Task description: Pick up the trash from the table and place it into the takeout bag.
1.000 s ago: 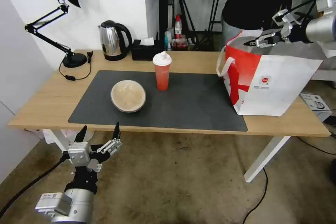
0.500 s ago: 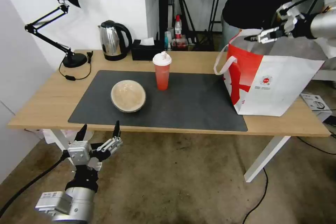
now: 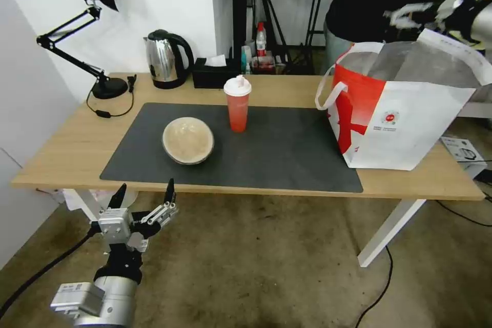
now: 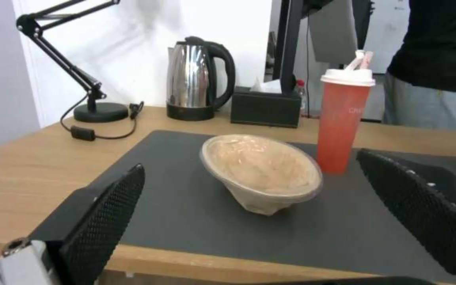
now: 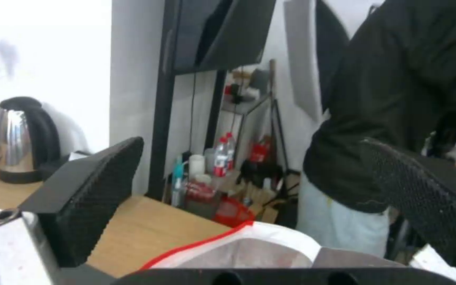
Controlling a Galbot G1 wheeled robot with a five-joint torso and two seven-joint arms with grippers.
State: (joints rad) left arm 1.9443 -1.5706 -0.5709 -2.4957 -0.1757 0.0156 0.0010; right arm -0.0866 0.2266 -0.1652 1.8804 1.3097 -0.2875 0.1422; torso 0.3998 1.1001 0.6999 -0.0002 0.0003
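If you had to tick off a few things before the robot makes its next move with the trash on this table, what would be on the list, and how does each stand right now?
1. Takeout bag upright with its mouth open: ok.
2. Right gripper above the bag, fingers apart and holding nothing: ok.
3. Left gripper open and empty, low in front of the table edge: ok.
4. Beige bowl on the dark mat, nothing crowding it: ok.
5. Red-orange cup upright with its lid on: ok.
6. Large white bowl already in the bag: cannot tell, the bag's inside is hidden.
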